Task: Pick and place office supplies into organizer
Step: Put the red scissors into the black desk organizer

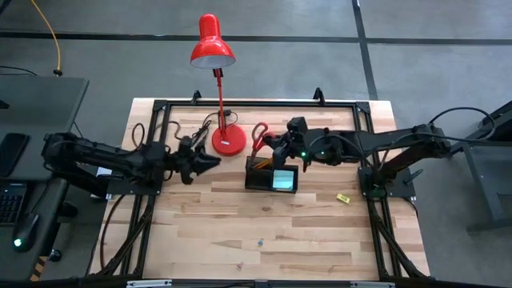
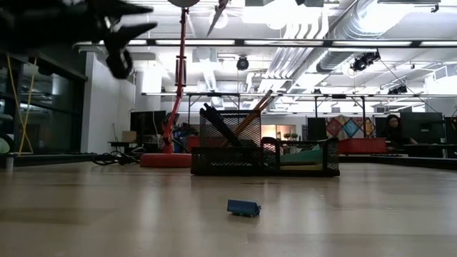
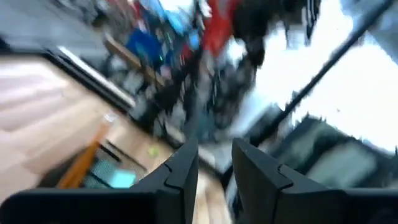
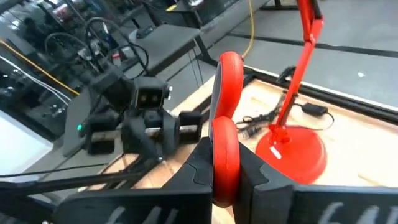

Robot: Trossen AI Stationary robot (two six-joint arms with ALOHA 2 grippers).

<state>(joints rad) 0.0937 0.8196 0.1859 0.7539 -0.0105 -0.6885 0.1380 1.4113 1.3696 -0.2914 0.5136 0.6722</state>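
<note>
Two dark jointed arms, black cables along them, small green light on the right one.

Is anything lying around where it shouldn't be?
Yes. A tiny yellow block lies alone on the bare table, to the right of the organizer, and a small bluish bit sits out in front of it. The right gripper holds the red-handled scissors in the air, not put away yet.
</note>
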